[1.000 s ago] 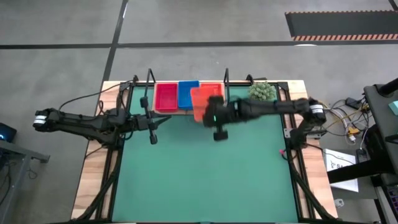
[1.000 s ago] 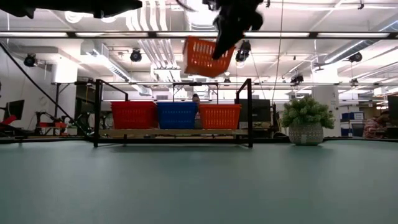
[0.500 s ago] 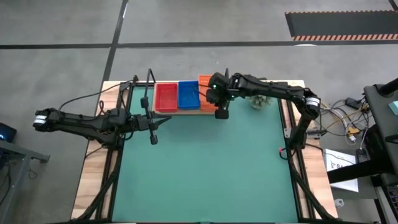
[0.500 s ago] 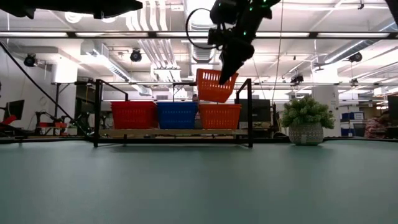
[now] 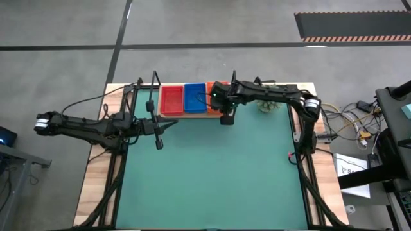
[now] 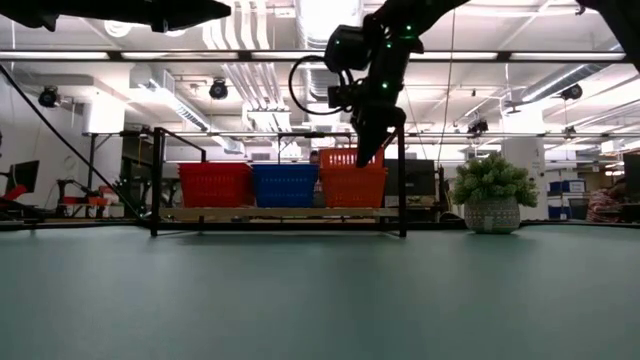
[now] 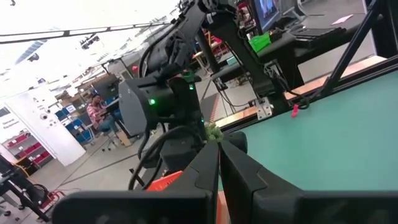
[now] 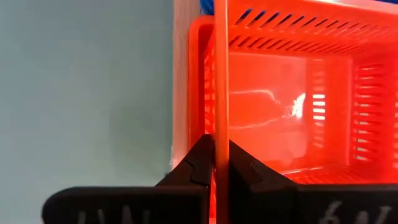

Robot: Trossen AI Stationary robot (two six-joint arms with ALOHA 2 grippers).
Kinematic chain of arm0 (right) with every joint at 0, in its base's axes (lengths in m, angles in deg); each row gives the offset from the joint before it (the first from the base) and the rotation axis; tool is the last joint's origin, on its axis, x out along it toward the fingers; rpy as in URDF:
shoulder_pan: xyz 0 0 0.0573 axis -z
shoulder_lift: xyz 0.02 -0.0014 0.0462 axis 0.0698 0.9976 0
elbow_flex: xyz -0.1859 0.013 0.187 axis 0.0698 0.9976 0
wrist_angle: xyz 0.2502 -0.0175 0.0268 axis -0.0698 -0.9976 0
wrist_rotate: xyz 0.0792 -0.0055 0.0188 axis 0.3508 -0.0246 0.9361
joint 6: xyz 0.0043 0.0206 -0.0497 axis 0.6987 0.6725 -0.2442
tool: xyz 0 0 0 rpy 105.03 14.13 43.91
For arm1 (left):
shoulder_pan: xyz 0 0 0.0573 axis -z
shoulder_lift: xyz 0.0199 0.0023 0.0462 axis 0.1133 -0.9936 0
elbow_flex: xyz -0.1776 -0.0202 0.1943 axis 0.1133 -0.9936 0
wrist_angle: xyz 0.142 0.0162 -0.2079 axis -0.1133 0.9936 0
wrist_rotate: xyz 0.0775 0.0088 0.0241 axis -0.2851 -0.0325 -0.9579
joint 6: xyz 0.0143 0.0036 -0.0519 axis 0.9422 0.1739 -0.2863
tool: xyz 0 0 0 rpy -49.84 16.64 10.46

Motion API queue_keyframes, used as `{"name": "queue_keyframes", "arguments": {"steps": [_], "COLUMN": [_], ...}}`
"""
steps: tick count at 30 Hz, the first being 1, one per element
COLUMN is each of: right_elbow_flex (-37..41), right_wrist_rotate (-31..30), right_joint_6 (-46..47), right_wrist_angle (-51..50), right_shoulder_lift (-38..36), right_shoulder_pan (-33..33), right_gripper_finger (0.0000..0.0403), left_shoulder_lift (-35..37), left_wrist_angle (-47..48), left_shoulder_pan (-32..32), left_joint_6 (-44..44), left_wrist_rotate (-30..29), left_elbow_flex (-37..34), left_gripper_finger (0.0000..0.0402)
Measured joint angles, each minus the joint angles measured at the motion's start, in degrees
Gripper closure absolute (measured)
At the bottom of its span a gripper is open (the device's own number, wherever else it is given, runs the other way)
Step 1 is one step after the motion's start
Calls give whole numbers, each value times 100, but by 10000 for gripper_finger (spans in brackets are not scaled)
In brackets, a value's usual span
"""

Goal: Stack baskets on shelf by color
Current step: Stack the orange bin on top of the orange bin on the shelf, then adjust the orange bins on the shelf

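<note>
Right hand [image 6: 366, 152] is up over the right end of the shelf [image 5: 192, 114], at the back of the green counter [image 5: 205, 179]. It's clamped tight on the near rim of an orange basket [image 8: 292, 118]. In the right wrist view that thin rim runs straight up between the 2 dark fingers [image 8: 198, 163]. That basket sits nested in another orange one, w/ its top edge poking up above the row in the low view. Next along are the blue basket [image 6: 284, 185] in the middle and the red basket [image 6: 215, 185] at the left end, all 3 touching side by side on the board.

Left hand [image 5: 172, 124] hangs over the counter's left side, just in front of the shelf, fingers pressed together, holding nothing. Small potted plant [image 6: 492, 195] stands right of the shelf.
</note>
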Motion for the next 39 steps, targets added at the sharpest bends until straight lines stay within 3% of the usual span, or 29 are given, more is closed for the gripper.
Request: {"name": "queue_keyframes", "arguments": {"steps": [9,18,27,33,39], "right_elbow_flex": [2,-22,-691,-969,-1040], "right_wrist_rotate": [30,39,39,41,58], "right_joint_6": [214,347,581,536,514], "right_wrist_angle": [-7,-253,-884,-1093,-1079], "right_shoulder_lift": [71,-3,-14,-14,-16], "right_shoulder_pan": [0,0,-13,-82,-157], "right_gripper_finger": [388,323,286,282,312], "left_shoulder_lift": [-7,-7,-7,-7,-7], "left_wrist_angle": [2,2,4,4,5], "left_shoulder_pan": [0,-4,-4,-2,-2], "left_joint_6": [-2,-4,-2,-2,-2], "left_wrist_rotate": [0,0,0,0,0], "left_elbow_flex": [0,0,-4,-7,-13], "left_gripper_finger": [402,402,402,402,402]}}
